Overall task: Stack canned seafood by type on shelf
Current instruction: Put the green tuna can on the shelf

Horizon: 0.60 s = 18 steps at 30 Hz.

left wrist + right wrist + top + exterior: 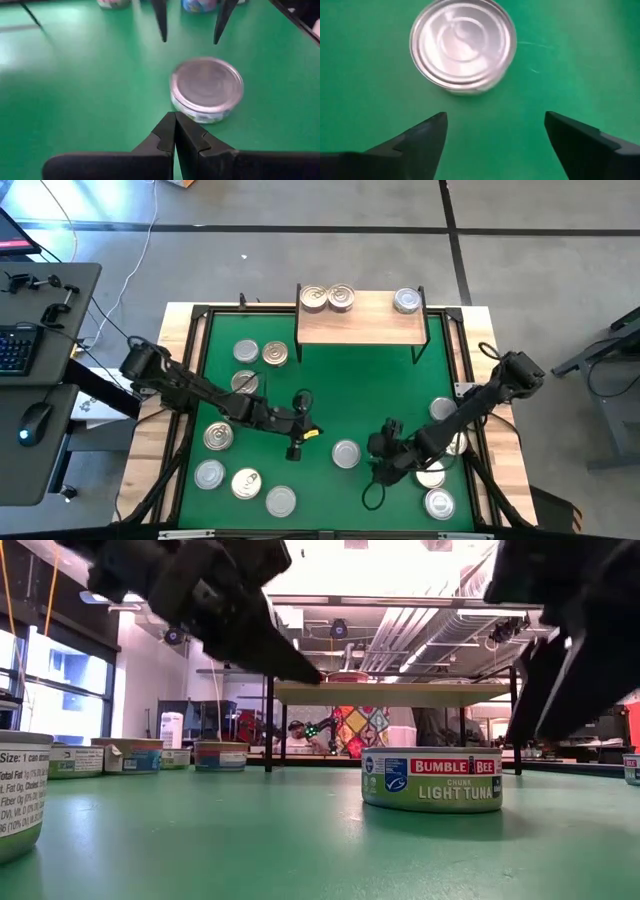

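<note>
One silver-lidded tin (pixel 346 453) sits between the pressed-together left claw (pixel 297 442) and the spread right claw (pixel 378 452).

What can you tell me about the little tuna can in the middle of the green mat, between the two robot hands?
The tuna can is a small, round, flat metal tin with a plain silver lid. Its label reads Bumble Bee chunk light tuna. It sits upright on the green mat, alone. Nothing touches it: the right gripper hangs open just short of it, and the left gripper is shut nearby.

Three tins (pixel 328 298) sit on the shelf (pixel 360 328); both arms hover over the mat (pixel 350 390).
</note>
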{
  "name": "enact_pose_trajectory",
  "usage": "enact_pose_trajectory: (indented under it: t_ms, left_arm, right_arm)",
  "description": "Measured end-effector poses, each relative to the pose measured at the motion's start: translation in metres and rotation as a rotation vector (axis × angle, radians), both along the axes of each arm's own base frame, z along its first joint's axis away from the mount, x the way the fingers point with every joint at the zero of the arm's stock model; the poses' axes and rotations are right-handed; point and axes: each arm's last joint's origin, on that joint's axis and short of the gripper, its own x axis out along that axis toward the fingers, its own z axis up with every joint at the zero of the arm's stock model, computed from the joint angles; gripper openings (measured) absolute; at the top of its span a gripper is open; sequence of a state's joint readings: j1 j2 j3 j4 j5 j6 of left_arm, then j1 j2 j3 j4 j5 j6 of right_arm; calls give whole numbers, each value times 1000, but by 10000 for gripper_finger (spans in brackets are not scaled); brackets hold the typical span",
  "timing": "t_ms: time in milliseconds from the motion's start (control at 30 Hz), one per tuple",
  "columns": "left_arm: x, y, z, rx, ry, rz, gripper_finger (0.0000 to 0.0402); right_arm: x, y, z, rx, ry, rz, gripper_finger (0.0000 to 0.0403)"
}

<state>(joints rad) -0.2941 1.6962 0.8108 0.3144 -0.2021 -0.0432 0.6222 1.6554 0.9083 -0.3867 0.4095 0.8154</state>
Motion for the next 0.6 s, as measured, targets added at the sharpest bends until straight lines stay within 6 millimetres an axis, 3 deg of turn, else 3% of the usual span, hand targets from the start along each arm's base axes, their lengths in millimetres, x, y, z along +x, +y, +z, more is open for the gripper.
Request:
enact_pose_trajectory:
  t_ms: [267, 600]
  left_arm:
    - [14, 3, -41, -181, 80, -155, 0]
    - [34, 13, -84, -353, 62, -204, 0]
  right_arm:
    - [-7, -7, -43, 63, -192, 23, 375]
    - [24, -3, -63, -97, -284, 116, 376]
